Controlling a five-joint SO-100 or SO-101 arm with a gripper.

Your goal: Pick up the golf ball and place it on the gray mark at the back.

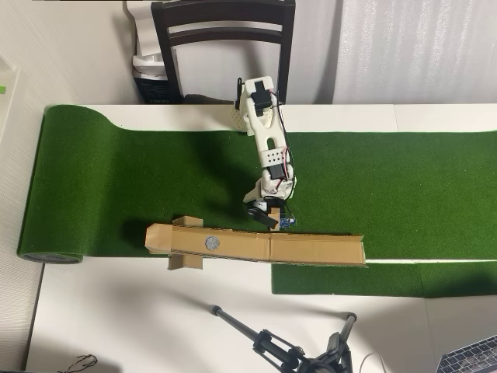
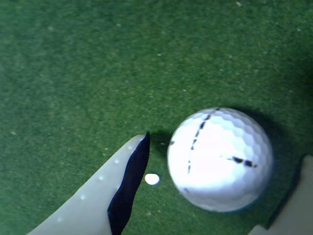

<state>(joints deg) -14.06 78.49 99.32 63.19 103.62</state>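
My tool (image 2: 220, 196) hangs low over the green turf mat (image 1: 116, 179), its jaws apart with the golf ball (image 2: 219, 159) sitting between them. In the wrist view the ball rests on the turf, white and dimpled, with thin black lines crossing its face. The left finger (image 2: 105, 196), pale with a dark inner pad, points up from the lower edge and ends just beside the ball without touching it. Only a sliver of the right finger (image 2: 301, 200) shows at the lower right corner, close to the ball; I cannot tell whether it makes contact there. A tiny white dot (image 2: 152, 179) lies flat on the turf in the gap between the left finger and the ball.

In the overhead view my white arm (image 1: 268, 148) reaches from its base at the far edge of the counter (image 1: 116, 311) down toward a long tan cardboard strip (image 1: 311, 249) lying across the near edge of the mat. The tool sits just above that strip, and it hides the ball in this view. The gray mark (image 1: 212, 242) is a small circle on the cardboard, to the left of the tool and well apart from it.
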